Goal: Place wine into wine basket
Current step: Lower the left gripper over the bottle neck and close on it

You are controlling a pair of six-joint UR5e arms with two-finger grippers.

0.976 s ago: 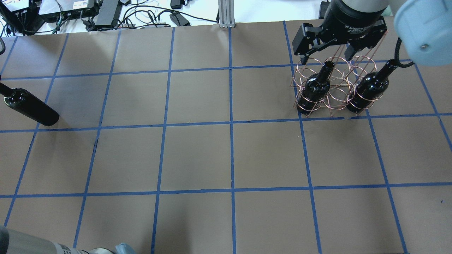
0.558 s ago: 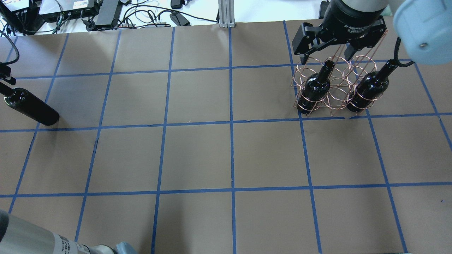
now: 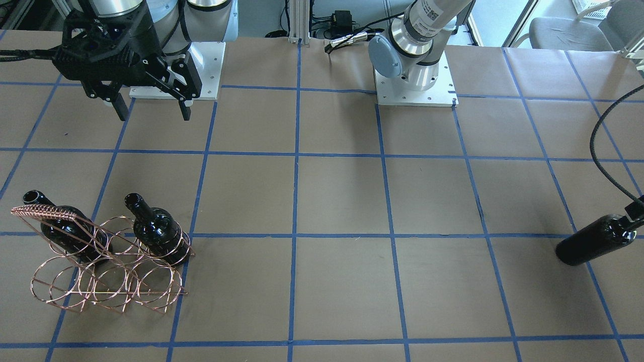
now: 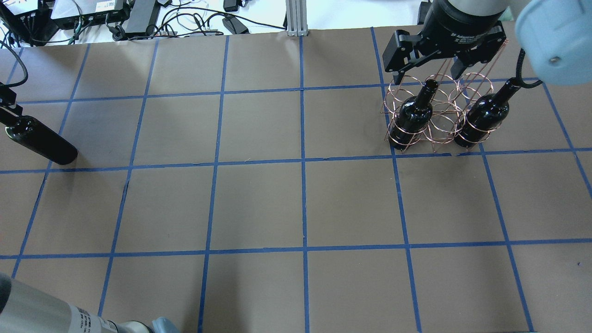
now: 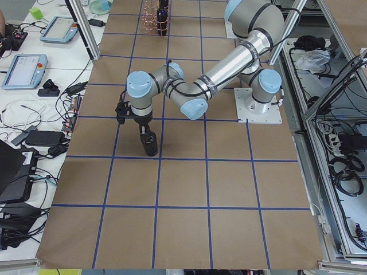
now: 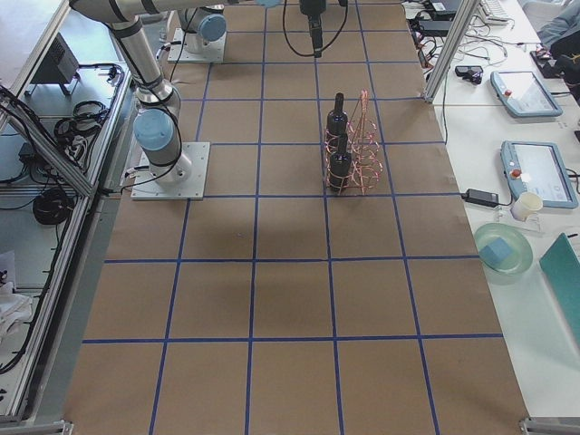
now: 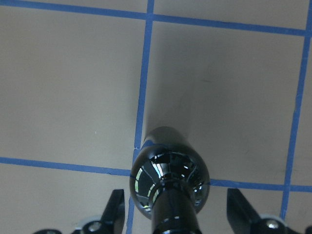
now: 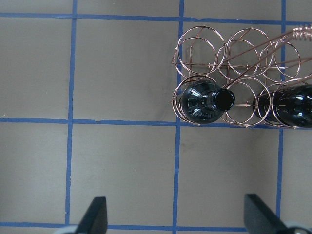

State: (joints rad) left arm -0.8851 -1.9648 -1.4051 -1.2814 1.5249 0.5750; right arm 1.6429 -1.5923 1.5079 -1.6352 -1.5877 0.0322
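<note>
Looking down, I saw the left gripper (image 7: 173,193) open astride the neck of the upright wine (image 7: 168,165), unclamped; basket (image 4: 443,124) lay at three o'clock, right gripper (image 3: 154,116) open, empty

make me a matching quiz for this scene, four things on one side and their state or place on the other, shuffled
Things:
1. left gripper
2. right gripper
3. wine basket
4. lone bottle

States or places:
a. holds two bottles
b. open, with nothing in it
c. open, astride a bottle neck
d. on the bare table, far from the rack

Pairs: 1-c, 2-b, 3-a, 4-d
</note>
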